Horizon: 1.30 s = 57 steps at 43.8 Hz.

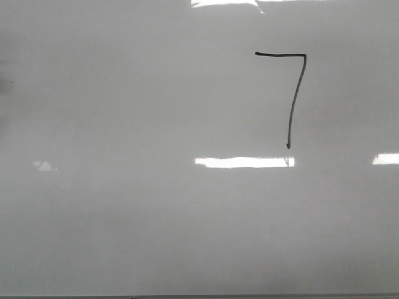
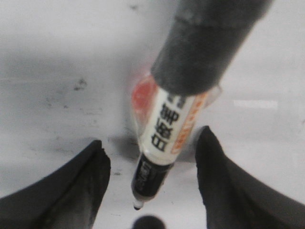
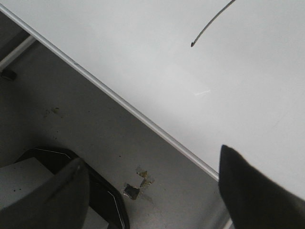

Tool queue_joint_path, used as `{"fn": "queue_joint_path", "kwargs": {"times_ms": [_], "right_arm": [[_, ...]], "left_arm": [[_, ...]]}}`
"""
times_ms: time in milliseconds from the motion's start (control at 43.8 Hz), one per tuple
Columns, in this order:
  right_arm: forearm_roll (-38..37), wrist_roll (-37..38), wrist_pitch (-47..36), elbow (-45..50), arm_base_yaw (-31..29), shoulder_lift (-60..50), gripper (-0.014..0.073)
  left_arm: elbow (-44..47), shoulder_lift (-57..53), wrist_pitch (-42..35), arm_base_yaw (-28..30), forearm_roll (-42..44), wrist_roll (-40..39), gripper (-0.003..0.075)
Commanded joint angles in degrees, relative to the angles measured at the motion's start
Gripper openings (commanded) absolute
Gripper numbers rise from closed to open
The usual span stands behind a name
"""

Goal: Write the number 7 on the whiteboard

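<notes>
Number 7 (image 1: 290, 93) stands in thin black line on the upper right part of the whiteboard (image 1: 124, 205) in the front view, a short top bar joined to a long, slightly curved downstroke; bright light reflections (image 1: 244, 162) lie just below its tail. In the left wrist view, the left hand (image 2: 150, 164) has its dark fingers (image 2: 71, 191) spread, a marker (image 2: 164, 129) slanting between them without touching either, tip toward the pale surface. In the right wrist view, the right hand (image 3: 157, 191) is open and holds nothing, hanging over the board's metal edge (image 3: 119, 102) and the grey floor (image 3: 71, 124); the downstroke's end shows nearby.
</notes>
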Motion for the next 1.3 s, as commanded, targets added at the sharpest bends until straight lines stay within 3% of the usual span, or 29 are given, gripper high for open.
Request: {"fn": "queue_joint_path", "kwargs": {"times_ms": [0,160,343,434,731,937,1211,1280], "right_arm": [[0.16,-0.10,-3.43,-1.74,-0.35,-0.30,0.0580],[-0.81,2.07,-1.62,-2.82,-0.35,-0.30,0.0580],[-10.13,17.27,3.67,-4.99,-0.35,-1.78,0.0580],[-11.77,20.50,3.45,-4.57,-0.35,-3.68,0.0580],[-11.77,17.35,1.12,0.25,-0.35,-13.30,0.0580],[-11.77,16.91,1.06,2.13,-0.35,-18.18,0.0580],[-11.77,16.97,1.01,2.62,-0.35,-19.01,0.0577],[-11.77,17.34,1.01,2.62,-0.35,-18.96,0.0512]], "left_arm": [[-3.75,-2.88,1.69,0.07,0.21,-0.70,0.0410],[-6.74,-7.24,9.93,-1.81,0.21,3.63,0.0410],[-6.80,-17.12,19.07,-8.69,-1.29,7.55,0.0410],[-5.83,-22.74,21.71,-13.71,-3.48,8.83,0.0410],[3.38,-39.62,19.22,-27.82,-8.45,8.31,0.0410],[9.76,-46.38,15.50,-28.43,-6.64,6.55,0.0408],[10.67,-47.16,13.85,-28.43,-4.80,3.58,0.0406],[10.67,-47.16,13.43,-28.43,-4.80,3.58,0.0372]]}}
